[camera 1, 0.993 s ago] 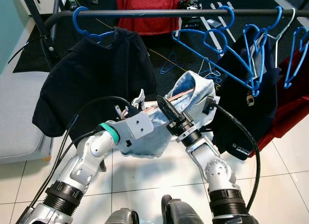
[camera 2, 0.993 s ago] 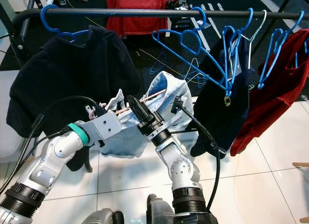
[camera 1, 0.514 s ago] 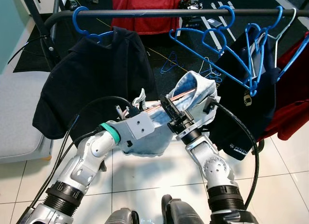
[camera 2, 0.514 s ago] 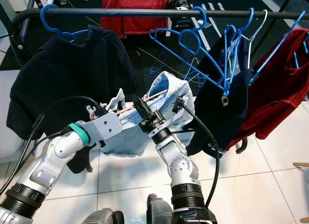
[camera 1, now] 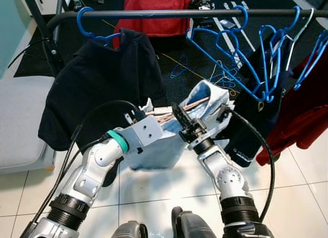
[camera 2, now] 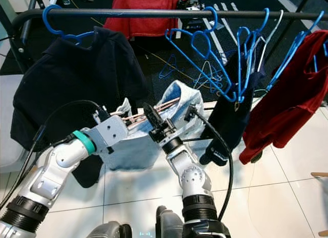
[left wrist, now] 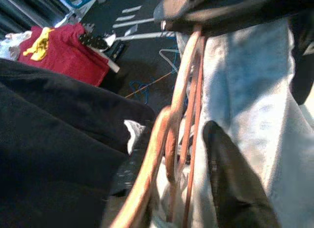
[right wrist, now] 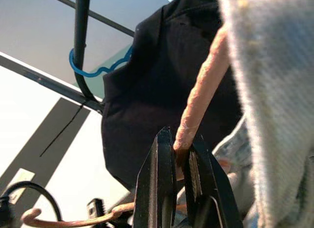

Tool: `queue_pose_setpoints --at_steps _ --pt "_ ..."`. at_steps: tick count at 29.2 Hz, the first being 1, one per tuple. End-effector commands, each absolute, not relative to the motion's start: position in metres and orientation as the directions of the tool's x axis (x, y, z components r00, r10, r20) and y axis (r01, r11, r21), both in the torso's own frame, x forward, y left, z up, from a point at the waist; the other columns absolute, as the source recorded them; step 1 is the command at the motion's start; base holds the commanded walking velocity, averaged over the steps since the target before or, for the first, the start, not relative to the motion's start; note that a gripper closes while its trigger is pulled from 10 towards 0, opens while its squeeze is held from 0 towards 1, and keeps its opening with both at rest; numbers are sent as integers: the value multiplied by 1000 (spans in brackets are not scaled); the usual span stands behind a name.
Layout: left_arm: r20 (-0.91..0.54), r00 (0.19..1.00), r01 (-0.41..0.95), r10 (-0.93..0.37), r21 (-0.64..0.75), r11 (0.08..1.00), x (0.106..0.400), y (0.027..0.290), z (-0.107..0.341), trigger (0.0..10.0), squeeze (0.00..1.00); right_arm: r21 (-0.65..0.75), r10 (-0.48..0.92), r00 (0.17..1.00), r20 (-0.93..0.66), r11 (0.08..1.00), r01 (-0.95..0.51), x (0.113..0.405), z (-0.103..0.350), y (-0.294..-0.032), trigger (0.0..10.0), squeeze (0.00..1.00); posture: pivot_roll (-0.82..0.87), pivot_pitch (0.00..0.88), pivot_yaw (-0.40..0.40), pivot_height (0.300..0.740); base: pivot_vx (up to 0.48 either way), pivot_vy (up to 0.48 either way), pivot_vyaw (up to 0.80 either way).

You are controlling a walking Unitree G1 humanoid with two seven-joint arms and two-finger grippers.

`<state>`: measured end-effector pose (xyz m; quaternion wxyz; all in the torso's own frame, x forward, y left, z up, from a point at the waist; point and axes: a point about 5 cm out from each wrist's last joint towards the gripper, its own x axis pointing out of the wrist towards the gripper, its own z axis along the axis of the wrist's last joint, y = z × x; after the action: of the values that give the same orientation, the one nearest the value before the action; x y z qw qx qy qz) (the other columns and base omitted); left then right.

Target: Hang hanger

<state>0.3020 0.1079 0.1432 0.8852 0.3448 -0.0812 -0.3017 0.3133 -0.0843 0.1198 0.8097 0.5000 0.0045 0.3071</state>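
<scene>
Right hand [right wrist: 182, 161]: fingers pinched tight on the pink hanger [right wrist: 201, 98], clamped on its bar, prob. so it can't swing on the way up.
Left hand [camera 1: 148, 114]: at the hanger's other end; one black finger [left wrist: 230, 179] lies beside the pink wire, but can't tell if it's closed on it or how far open.
Pink hanger: held across betw. both hands, roughly level, well below the rail, not hooked on yet. Two-point hold looks meant to keep it steady w/ cloth on it.
Denim garment [camera 1: 164, 145]: pale blue, draped over the hanger, hangs down betw. the arms above the tiled floor [camera 1: 154, 189].
Black shirt [camera 1: 102, 84]: on a blue hanger [camera 1: 89, 27] near the rail's left end.
Rail [camera 1: 169, 13]: dark bar beyond the hands; free stretch at its middle, prob. the target.
Empty blue hangers [camera 1: 241, 48]: bunched toward the rail's right end, beside a red garment [camera 2: 287, 89].
Stage: carry/lift, my guess; hooking still to do.
</scene>
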Motion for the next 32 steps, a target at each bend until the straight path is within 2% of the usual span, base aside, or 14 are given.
queue_pose_setpoints --at_steps 1,3,4,9,11,12,13,17,18,22,30,32 --pt "-50 786 484 -616 670 563 297 107 144 10000 1000 819 490 817 304 304 -487 315 120 -82 0 0 -42 99 65 740 0 0 0" --pt "-47 786 481 -617 673 562 296 107 145 10000 1000 819 489 818 304 304 -486 315 120 -82 0 0 -42 99 65 740 0 0 0" --pt "-61 767 501 -639 679 537 293 107 144 10000 0 820 484 821 302 308 -483 315 120 -83 0 0 -43 98 66 740 0 0 0" --pt "-92 724 556 -684 665 498 286 110 143 10000 0 821 471 830 300 316 -476 317 120 -87 0 0 -43 98 66 740 0 0 0" --pt "-145 667 650 -731 593 475 278 122 143 10000 0 823 449 840 304 321 -469 320 122 -95 0 0 -43 98 66 740 0 0 0" --pt "-145 667 650 -731 593 475 278 122 143 10000 0 823 449 840 304 321 -469 320 122 -95 0 0 -43 98 66 740 0 0 0" --pt "-183 622 715 -761 527 458 273 132 142 10000 0 822 440 842 312 320 -471 321 124 -100 0 0 -43 98 66 740 0 0 0" --pt "-191 613 729 -767 513 454 271 135 141 10000 0 821 439 842 313 320 -472 320 124 -101 0 0 -43 98 66 740 0 0 0" --pt "-216 605 742 -766 503 444 268 145 137 10000 0 819 437 844 312 327 -472 318 122 -106 0 0 -40 105 61 740 0 0 0" --pt "-221 641 718 -735 510 473 273 154 134 10000 0 814 445 841 308 333 -475 315 119 -108 0 0 -43 107 61 740 0 0 0" --pt "-247 689 686 -681 527 502 283 164 125 10000 0 794 481 790 379 270 -545 307 132 -106 0 0 -49 109 58 740 0 0 0" --pt "-247 742 637 -623 551 540 291 175 125 10000 0 763 548 734 401 244 -598 297 138 -104 0 0 -55 110 56 740 0 0 0"
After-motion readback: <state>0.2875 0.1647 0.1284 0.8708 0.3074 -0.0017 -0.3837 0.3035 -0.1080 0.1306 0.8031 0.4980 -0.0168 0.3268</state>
